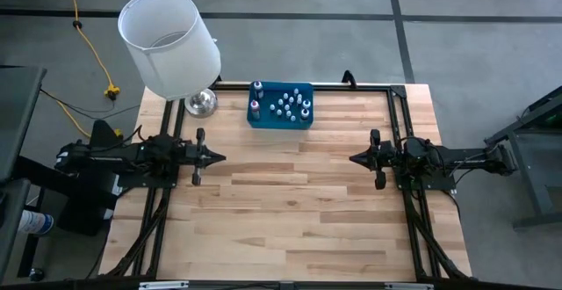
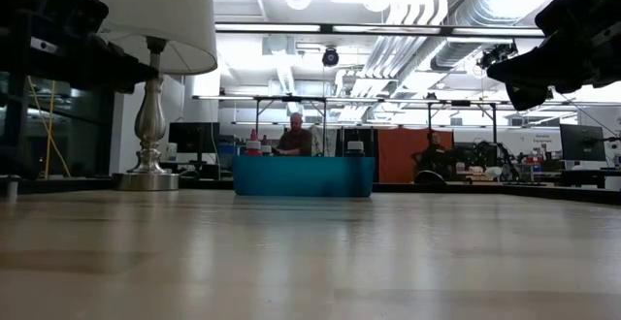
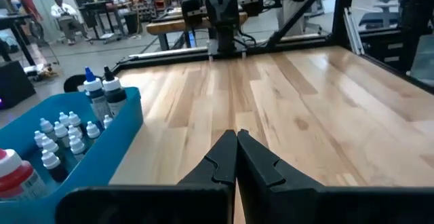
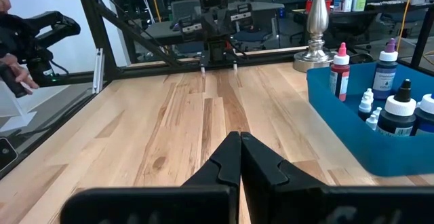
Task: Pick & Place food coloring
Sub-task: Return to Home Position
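A blue bin stands at the table's far middle, resting flat on the wood. Inside it stand the food coloring bottles, small and mostly white-capped, with taller dark ones and a red one. My left gripper is shut above the table's left side, nothing in it. My right gripper is shut above the right side, also with nothing in it. Both point toward the table's middle, facing each other.
A lamp with a white shade and a shiny metal base stands at the far left corner, beside the bin. Black frame rails run along the table's edges. Bare wood lies between the grippers and toward the near edge.
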Controlling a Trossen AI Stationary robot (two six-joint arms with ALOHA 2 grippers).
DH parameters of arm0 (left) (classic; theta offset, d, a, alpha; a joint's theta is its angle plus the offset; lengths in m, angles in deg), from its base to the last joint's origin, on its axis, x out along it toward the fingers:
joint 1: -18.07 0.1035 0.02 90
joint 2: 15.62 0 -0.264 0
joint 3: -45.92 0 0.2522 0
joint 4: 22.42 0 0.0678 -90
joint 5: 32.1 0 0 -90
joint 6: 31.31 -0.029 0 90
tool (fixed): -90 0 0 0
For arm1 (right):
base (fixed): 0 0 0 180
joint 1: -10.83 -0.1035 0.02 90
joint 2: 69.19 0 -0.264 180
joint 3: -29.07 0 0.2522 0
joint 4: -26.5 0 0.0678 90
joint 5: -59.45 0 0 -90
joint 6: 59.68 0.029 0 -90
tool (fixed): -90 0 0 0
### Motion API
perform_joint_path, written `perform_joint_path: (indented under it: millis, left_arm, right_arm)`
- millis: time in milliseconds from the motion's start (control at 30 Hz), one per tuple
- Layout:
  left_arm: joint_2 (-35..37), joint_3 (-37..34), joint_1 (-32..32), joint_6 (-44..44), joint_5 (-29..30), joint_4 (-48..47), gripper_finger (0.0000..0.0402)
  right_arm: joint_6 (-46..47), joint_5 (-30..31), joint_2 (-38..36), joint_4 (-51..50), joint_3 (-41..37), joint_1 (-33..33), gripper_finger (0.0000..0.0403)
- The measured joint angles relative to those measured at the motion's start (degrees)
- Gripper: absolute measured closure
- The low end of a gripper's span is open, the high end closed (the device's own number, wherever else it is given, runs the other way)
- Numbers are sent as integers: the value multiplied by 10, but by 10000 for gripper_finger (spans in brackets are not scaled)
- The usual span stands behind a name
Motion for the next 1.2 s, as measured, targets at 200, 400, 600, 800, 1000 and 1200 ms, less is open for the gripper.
perform_joint_path:
  millis: [200,400,600,800,1000,1200]
  left_arm:
    - [0,0,0,-55,3,0,401]
    - [0,0,0,-56,0,0,401]
    - [0,0,0,-57,0,0,401]
    - [0,0,0,-57,0,0,401]
    - [0,0,0,-57,-2,0,401]
    - [0,0,0,-57,-2,0,401]
  right_arm:
    - [0,0,0,0,0,0,402]
    - [0,0,0,0,0,0,402]
    - [0,0,0,0,0,0,402]
    - [0,0,0,-1,0,0,402]
    - [0,0,0,-1,0,0,402]
    - [0,0,0,-1,0,0,402]
